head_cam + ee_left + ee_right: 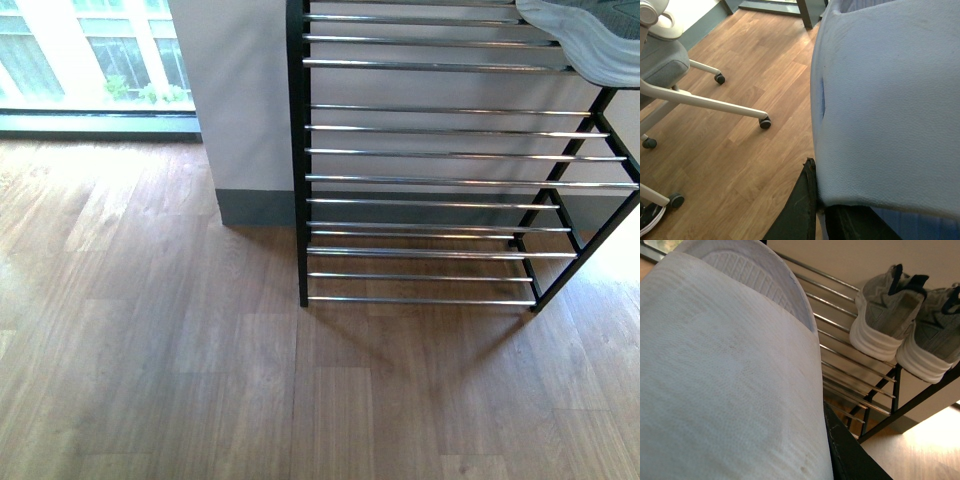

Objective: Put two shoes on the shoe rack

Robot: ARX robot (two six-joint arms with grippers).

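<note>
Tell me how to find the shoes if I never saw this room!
Look for the shoe rack with the black frame and shiny silver bars, standing by the pale wall. On its top bars sit two shoes side by side, heels showing. They are grey knit with thick white soles and dark collars, the only things resting on the bars.

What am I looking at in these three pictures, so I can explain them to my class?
A two-armed robot took them. The front view, from its body, shows a shoe rack on a wooden floor. The others come from wrist cameras. The right wrist view looks past a pale shoe in the right hand at a grey sneaker beside its twin on the rack's bars. The left wrist view shows a light blue shoe in the left hand and an office chair. Each hand grips its shoe.
</note>
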